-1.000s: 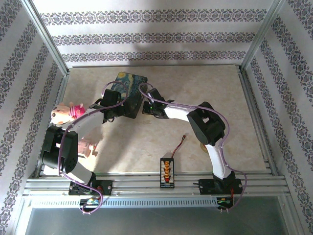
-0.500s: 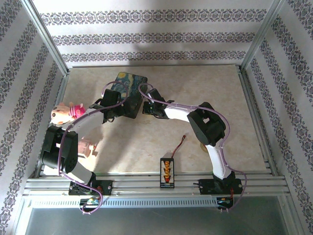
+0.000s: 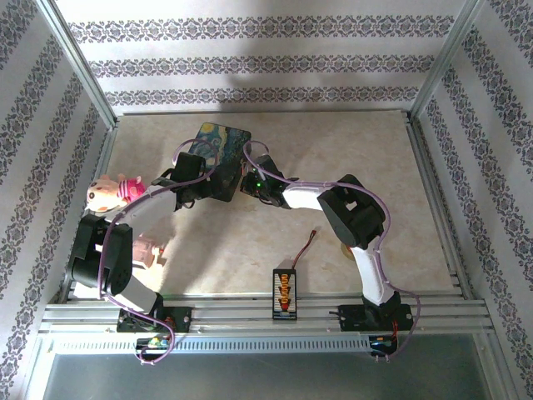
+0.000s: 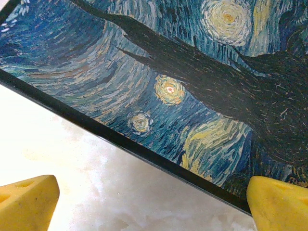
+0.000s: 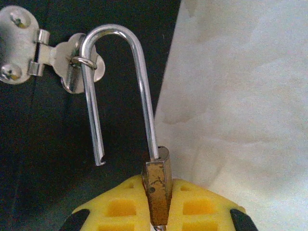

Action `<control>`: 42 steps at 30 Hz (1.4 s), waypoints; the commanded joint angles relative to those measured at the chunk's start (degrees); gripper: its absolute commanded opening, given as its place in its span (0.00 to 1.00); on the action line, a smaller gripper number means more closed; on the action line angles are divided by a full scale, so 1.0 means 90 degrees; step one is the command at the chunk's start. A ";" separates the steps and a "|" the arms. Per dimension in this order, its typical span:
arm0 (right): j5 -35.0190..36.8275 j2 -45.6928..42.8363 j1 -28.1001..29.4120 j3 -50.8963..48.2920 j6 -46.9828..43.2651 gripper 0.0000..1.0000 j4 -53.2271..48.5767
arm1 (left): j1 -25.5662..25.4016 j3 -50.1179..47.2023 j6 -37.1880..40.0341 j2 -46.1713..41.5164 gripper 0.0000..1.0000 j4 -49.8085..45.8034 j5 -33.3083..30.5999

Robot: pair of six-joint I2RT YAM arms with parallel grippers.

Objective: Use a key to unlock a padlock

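Right arm has edged its wrist a little away from the box since a second ago; nothing else has visibly shifted. Seen from above, a pale marbled counter (image 3: 350, 150) carries a dark-blue painted box (image 3: 215, 140), swirled with yellow stars, toward its far side. Both arms reach to the box, one from each side.

The left pincer (image 4: 154, 207) stands wide open and holds nothing. Its yellow fingertips (image 4: 26, 202) are spread over the counter just beside the box's black edge.

The right pincer (image 5: 156, 211) is closed on the brass body of the padlock (image 5: 156, 185), against the box's dark side. The thin silver shackle (image 5: 143, 82) is out of the lock: one leg sits in the body, while the other hangs free with its notched end in the air. Its curve is threaded through the small ring of the box's silver clasp (image 5: 65, 55).

The unlocking itself looks done. What seems left is unhooking the shackle from the ring. The body's keyhole end is hidden between the pads, so I cannot tell whether the key is in it.
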 commanded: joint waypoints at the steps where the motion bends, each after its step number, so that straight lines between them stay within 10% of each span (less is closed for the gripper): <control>1: 0.0071 -0.0111 -0.0096 -0.0115 0.0470 0.00 0.0575 | 0.0063 -0.0284 0.0096 0.0037 0.99 -0.0703 -0.0075; 42: -0.0251 0.0535 -0.0491 0.0177 0.1361 0.00 0.1639 | 0.0058 -0.0354 0.0105 0.0103 0.99 -0.0655 -0.0068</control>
